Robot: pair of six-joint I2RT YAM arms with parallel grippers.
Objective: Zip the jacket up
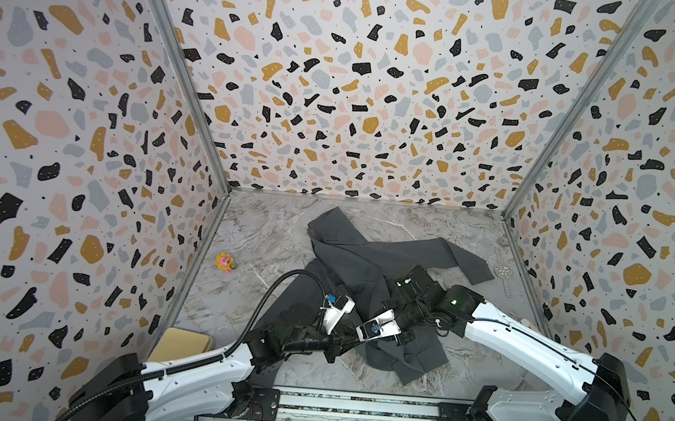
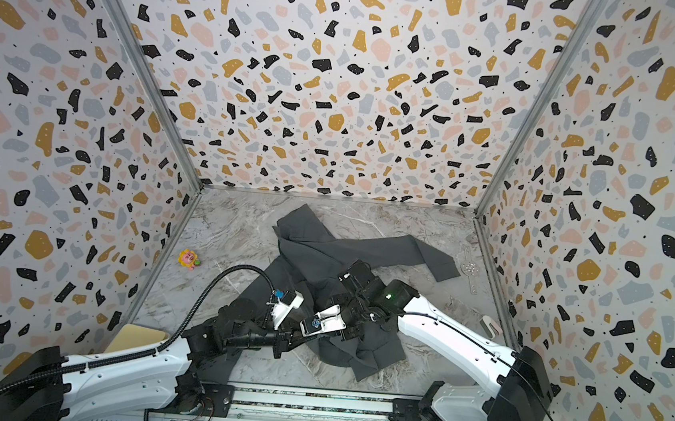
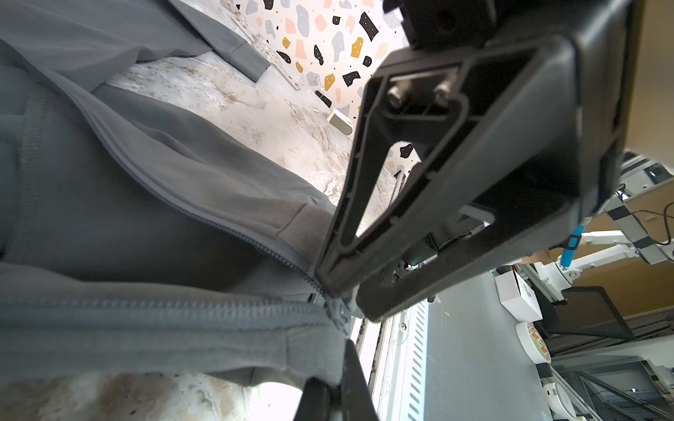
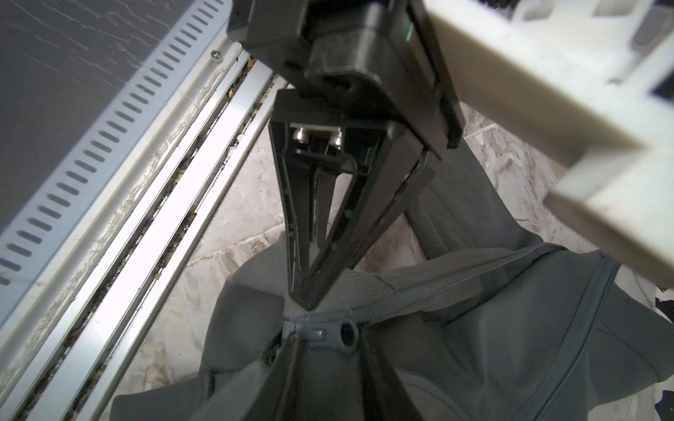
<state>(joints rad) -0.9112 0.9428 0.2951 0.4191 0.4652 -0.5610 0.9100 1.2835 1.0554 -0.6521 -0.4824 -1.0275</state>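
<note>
L claw (image 4: 308,297) pinches jacket (image 1: 364,264) hem by zipper (image 4: 330,333); R claw (image 3: 344,297) grip unclear.

We find no legible text, label, brand, number or sign in any view. Orange markings on a white round object (image 3: 533,342) outside the cell are too blurred to read.

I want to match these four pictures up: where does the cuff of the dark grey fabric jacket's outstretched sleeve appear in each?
Top view: sleeve cuff on the grey marble table, at the jacket's far right.
Top view: same spot, far right.
Left wrist: cuff lying on the table.
Right wrist: not in it.
Shared landmark: flat perforated metal strip next to the cuff.
</note>
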